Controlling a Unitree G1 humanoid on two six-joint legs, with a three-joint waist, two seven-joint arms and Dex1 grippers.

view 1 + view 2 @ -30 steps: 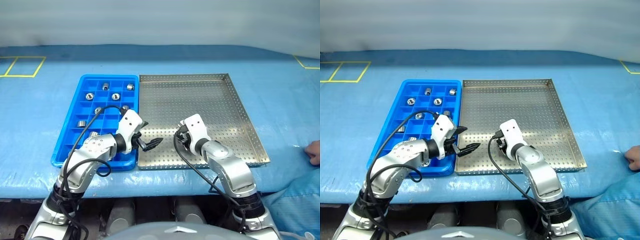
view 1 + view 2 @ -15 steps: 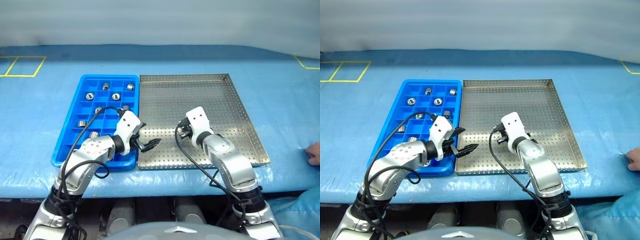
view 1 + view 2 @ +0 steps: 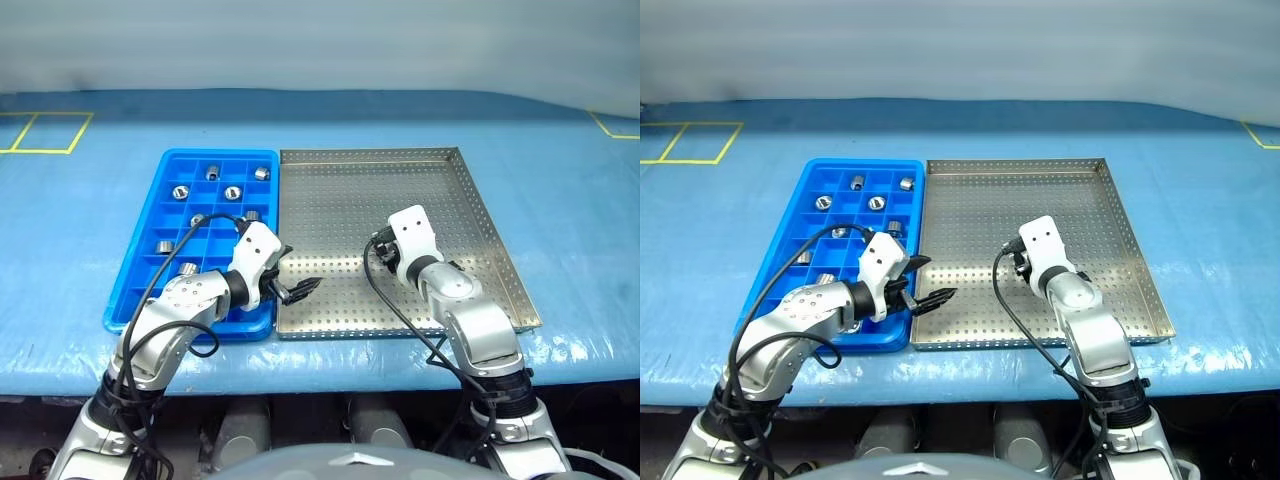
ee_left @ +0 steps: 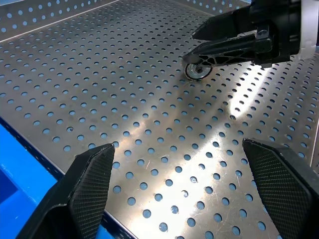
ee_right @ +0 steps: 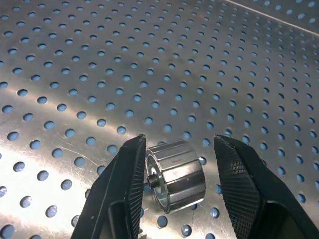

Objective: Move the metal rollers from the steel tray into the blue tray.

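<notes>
One metal roller (image 5: pixel 175 175) lies on its side on the steel tray (image 3: pixel 470 190), between the fingers of my right gripper (image 5: pixel 182 142). One finger is against it, and a gap shows at the other, so this gripper is open. From the left wrist view the same roller (image 4: pixel 198 71) sits on the perforated floor under those fingertips. My left gripper (image 3: pixel 296 289) hangs open and empty over the steel tray's near left edge. The blue tray (image 3: pixel 140 290) holds several rollers (image 3: pixel 232 192) in its compartments.
Both trays sit side by side on a blue table cover (image 3: pixel 560 180). Yellow tape marks (image 3: pixel 40 133) lie at its far left, with another at the far right. Black cables loop from both wrists.
My right arm has moved to the right and farther up the steel tray, and its fingers have parted a little. A person's hand at the right edge has gone. The left arm has not moved.
</notes>
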